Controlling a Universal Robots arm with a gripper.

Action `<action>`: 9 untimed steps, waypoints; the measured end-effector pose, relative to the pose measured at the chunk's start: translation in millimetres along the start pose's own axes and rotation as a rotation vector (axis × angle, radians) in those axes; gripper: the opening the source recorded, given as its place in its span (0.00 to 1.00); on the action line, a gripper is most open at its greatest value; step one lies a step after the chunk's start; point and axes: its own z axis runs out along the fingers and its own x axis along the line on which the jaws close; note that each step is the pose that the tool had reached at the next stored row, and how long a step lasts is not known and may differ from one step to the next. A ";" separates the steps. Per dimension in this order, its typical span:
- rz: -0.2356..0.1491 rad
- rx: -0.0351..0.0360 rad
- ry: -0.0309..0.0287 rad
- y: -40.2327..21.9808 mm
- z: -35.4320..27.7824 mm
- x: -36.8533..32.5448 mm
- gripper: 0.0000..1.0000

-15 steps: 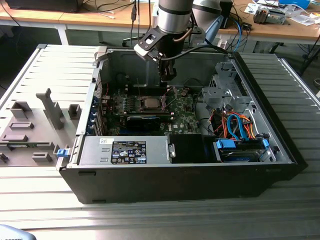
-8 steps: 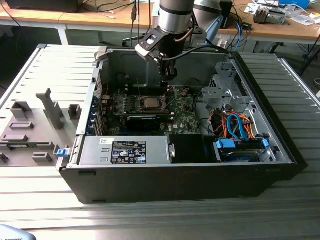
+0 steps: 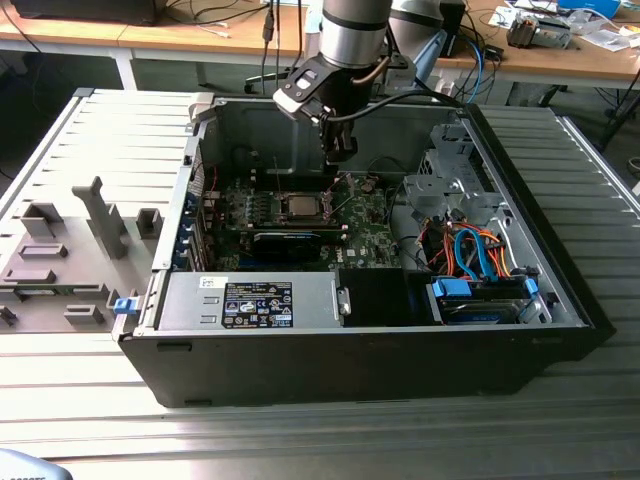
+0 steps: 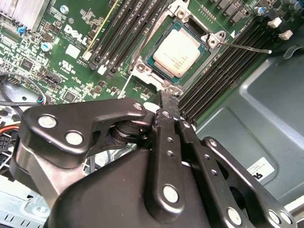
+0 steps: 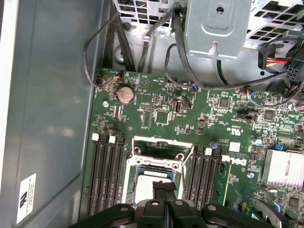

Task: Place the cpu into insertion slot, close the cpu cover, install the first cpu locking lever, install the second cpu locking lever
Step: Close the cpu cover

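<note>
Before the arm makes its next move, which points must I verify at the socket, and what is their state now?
1. Small flat silver-grey square cpu seated in the dark square insertion slot: ok.
2. Thin silvery metal cpu cover frame fully down: cannot tell.
3. Thin wire locking lever latched: not ok, its end stands free.
4. Black end effector shut, holding nothing, tips at the cover's edge: ok.

cpu (image 4: 179,51) in insertion slot (image 4: 142,70) (hand (image 4: 166,97) above)
</note>
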 end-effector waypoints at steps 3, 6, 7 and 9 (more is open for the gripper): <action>0.000 0.0000 0.0000 0.8 0.1 -0.1 0.11; 0.000 0.0000 0.0000 1.5 0.2 -0.2 0.11; 0.000 -0.0001 0.0001 1.8 0.3 -0.3 0.11; 0.000 -0.0001 0.0001 2.4 0.3 -0.4 0.11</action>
